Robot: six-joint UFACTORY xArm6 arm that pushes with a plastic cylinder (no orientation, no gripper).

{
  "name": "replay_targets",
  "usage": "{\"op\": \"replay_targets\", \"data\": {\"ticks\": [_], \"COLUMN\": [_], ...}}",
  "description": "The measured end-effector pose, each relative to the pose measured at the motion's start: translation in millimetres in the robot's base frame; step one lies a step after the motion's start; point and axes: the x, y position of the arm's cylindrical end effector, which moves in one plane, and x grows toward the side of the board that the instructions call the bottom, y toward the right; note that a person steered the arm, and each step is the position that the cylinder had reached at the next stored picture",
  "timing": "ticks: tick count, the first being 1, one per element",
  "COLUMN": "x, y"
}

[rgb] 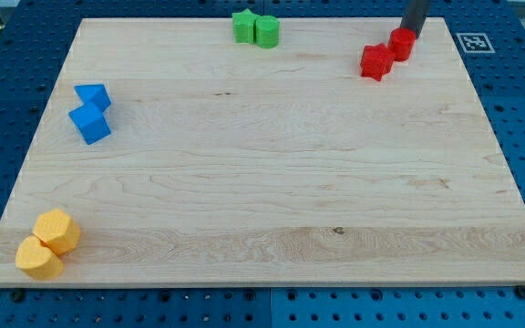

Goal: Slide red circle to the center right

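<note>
The red circle (402, 43) is a short red cylinder near the board's top right corner. A second red block (376, 62), angular in shape, touches it on its lower left. My tip (413, 32) comes down from the view's top edge and rests against the top right side of the red circle. The dark rod hides a little of the circle's upper edge.
A green star (243, 25) and a green circle (266, 31) sit together at the top middle. Two blue blocks (91, 111) sit at the left. Two yellow blocks (49, 244) sit at the bottom left corner. The wooden board (272, 182) lies on a blue perforated table, with a printed marker (473, 41) beyond its top right corner.
</note>
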Motion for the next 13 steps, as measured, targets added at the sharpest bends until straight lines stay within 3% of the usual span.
{"op": "replay_targets", "data": {"ticks": [1,4,6,11,13], "x": [19,-6,34,60,92], "y": [0,-45,-30,-19,-19]}}
